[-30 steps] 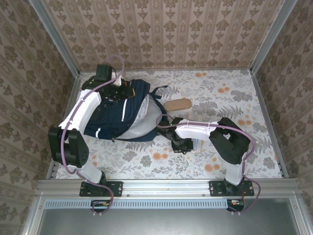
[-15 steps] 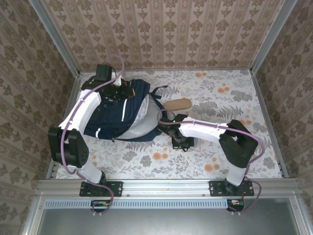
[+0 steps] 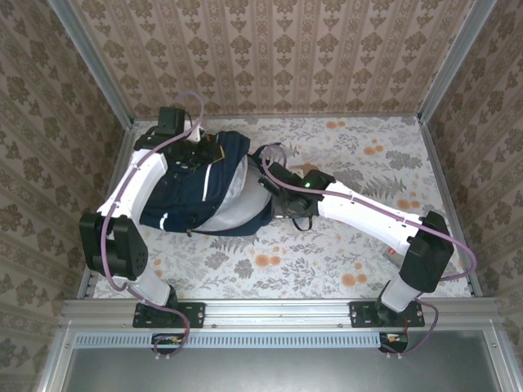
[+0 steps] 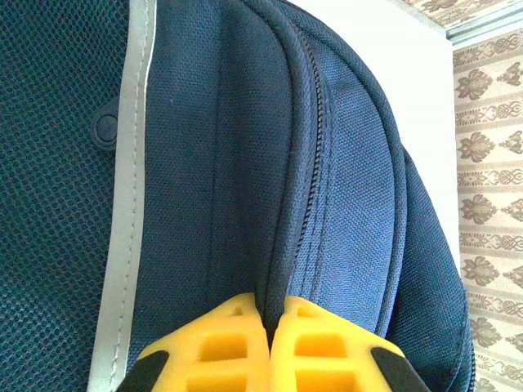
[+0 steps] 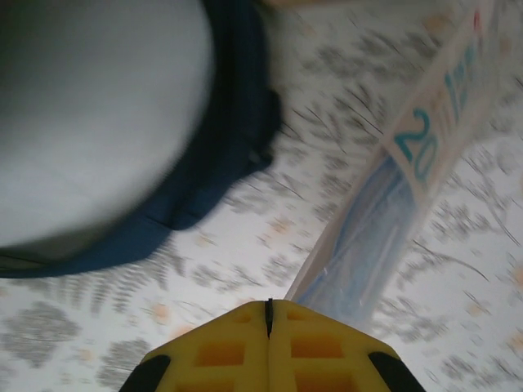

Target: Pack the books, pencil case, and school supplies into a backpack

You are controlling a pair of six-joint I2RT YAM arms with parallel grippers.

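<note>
One blurred clear pack (image 5: pixel 359 229) in right fingers (image 5: pixel 216 351) | left fingers (image 4: pixel 216 347) pinch backpack (image 4: pixel 351 163)

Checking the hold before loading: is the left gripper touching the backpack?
Touching. The left wrist view shows the left gripper pinching a seam ridge of the backpack, yellow fingers closed on the fabric.

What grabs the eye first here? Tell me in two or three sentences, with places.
The big navy backpack dominates, lying at the far left of the flowered table. The left gripper is pinched shut on a fabric fold beside its zipper, at the bag's far end. The right arm stretches across to the bag's right side, the right gripper shut and seemingly holding a flat clear light-blue pack.
</note>
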